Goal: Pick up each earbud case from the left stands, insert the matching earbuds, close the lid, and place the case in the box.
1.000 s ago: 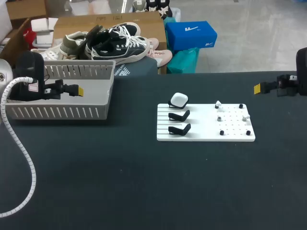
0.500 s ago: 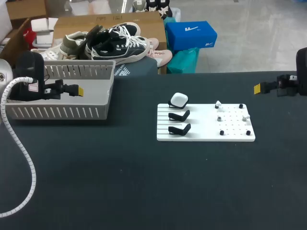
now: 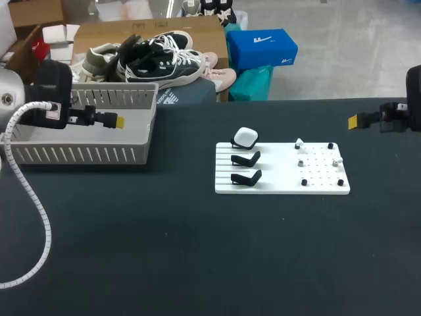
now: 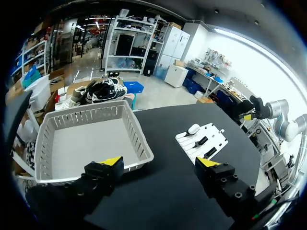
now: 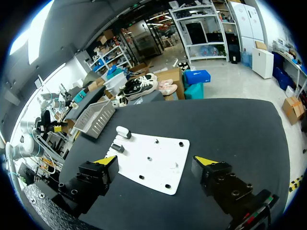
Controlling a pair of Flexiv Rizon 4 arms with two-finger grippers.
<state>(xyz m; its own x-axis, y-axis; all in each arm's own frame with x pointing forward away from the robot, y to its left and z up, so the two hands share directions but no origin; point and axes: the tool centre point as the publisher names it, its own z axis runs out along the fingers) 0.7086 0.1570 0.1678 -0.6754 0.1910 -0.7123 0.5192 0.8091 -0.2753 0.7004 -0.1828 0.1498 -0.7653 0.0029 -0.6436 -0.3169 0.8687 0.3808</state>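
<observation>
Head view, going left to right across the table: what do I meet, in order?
Grey basket → white earbud case → earbuds → right hand.

Left gripper over the table, fingers spread wide

The left gripper [image 4: 159,162] hangs above the black table [image 4: 168,120] with nothing between its yellow tips. Ahead of one finger, the grey slatted box [image 4: 140,140] sits against the table's far edge. Ahead of the other finger and well apart from the box lies a white board [image 4: 215,137]. A white earbud case [image 4: 193,129] rests on the board's farthest stand, with two bare black stands [image 4: 202,141] nearer.
</observation>
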